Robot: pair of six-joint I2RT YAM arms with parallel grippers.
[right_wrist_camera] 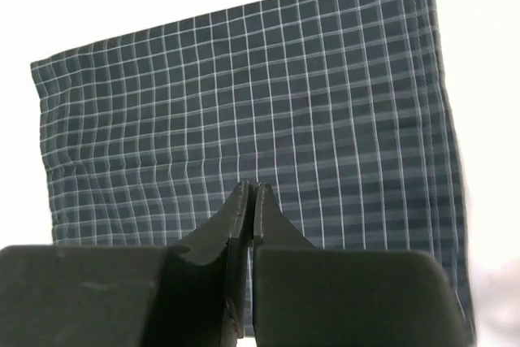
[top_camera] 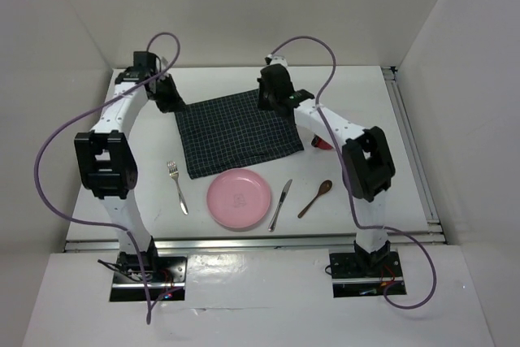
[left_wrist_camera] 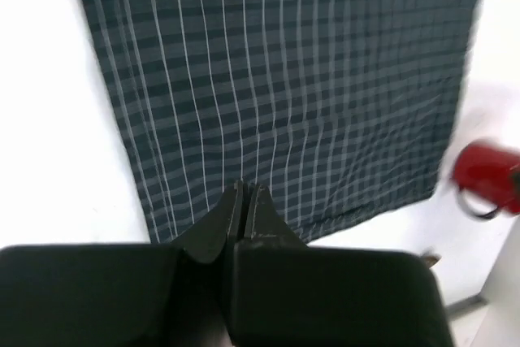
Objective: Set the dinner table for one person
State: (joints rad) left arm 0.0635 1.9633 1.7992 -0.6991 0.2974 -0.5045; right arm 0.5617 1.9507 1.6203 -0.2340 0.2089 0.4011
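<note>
The white table (top_camera: pixel 146 201) spreads under both my arms, with the checked placemat (top_camera: pixel 236 132) lying flat toward its far middle. My left fingers (left_wrist_camera: pixel 223 217) are clenched over the mat's far left corner and my right fingers (right_wrist_camera: pixel 236 217) over its far edge, with no cloth pinched that I can see. Nearer me lie a fork (top_camera: pixel 177 187), pink plate (top_camera: pixel 237 198), knife (top_camera: pixel 280 205) and spoon (top_camera: pixel 315 198); a red cup (left_wrist_camera: pixel 486 172) sits right of the mat

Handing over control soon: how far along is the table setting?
Done: the checked placemat lies spread flat on the dinner table. In hand: nothing; left gripper and right gripper are shut over its far edge. Remaining: pink plate, fork, knife and wooden spoon lie nearer the bases, red mug beside it.
</note>
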